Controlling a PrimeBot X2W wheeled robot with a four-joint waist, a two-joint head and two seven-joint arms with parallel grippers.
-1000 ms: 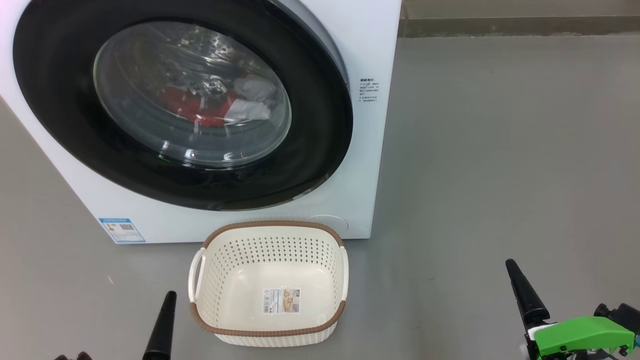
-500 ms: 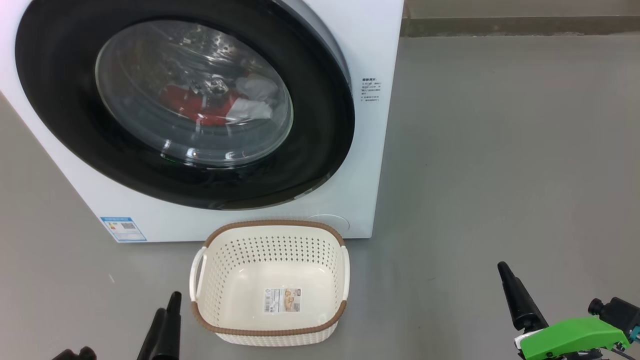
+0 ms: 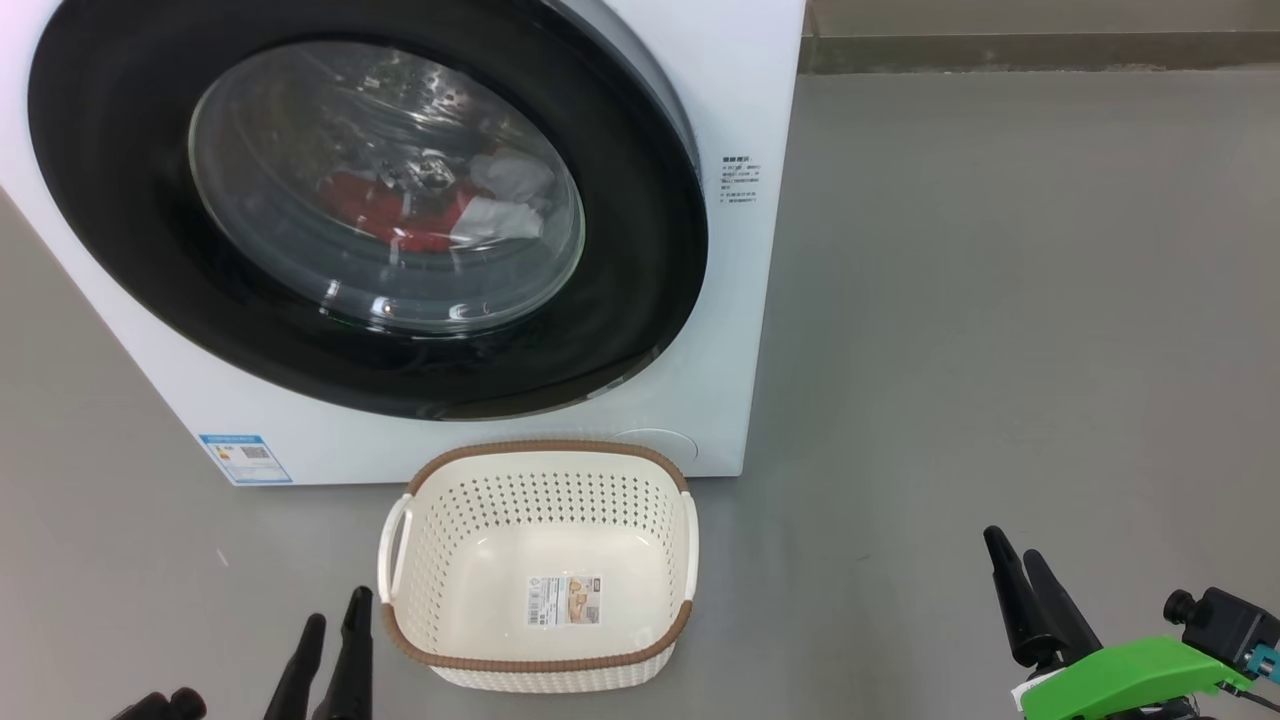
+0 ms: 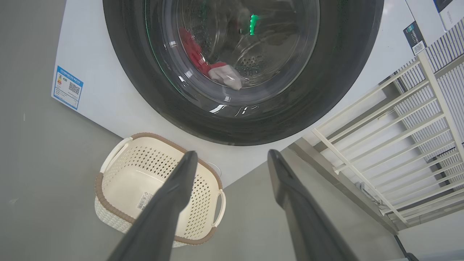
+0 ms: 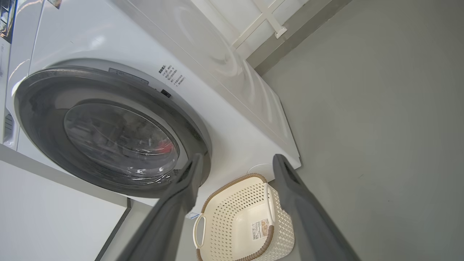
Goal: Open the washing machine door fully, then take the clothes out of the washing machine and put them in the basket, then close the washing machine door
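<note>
We find the door [image 3: 640, 300] cut off by the head view's top edge, the clothes [image 3: 400, 215] muddled behind reflections, and the blue sticker [image 3: 245, 458] too small to read.

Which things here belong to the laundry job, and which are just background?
Job: washer, door, clothes, basket, left gripper, right gripper.
Background: floor, railing, blue sticker.
</note>
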